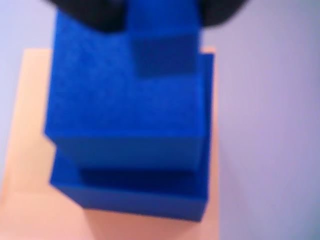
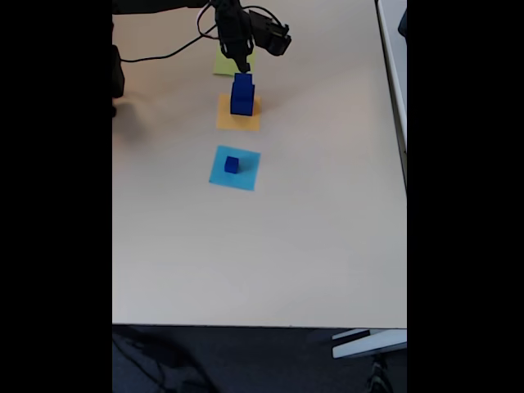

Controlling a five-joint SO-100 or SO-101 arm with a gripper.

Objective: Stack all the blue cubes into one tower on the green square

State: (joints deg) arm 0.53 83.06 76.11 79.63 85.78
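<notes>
At the far end of the pale table (image 2: 327, 246), seen from the fixed view, the black arm (image 2: 262, 33) reaches in from the top left edge and bends down so that its gripper (image 2: 242, 67) hangs directly over a stack of blue cubes (image 2: 242, 95) standing on the orange square (image 2: 237, 116). Just beyond the stack, partly under the arm, lies the green square (image 2: 223, 60), bare of cubes as far as can be seen. Nearer in the same line lies the light-blue square (image 2: 235, 168), and on it sits a single small blue cube (image 2: 232, 164), well apart from the stack. The stack's long axis runs straight up from the table toward the claw. In the blurred wrist view three tiers show: a broad bottom cube (image 1: 140, 197) flat on the orange paper (image 1: 30, 125), a middle cube (image 1: 125, 100) resting on it and shifted toward the left so its edge overhangs on that side, and a smaller top cube (image 1: 165, 50) set toward the right of the middle one. Dark finger shapes (image 1: 97, 15) flank the top cube at the upper edge of that view, and the claw is clamped on the cube.
</notes>
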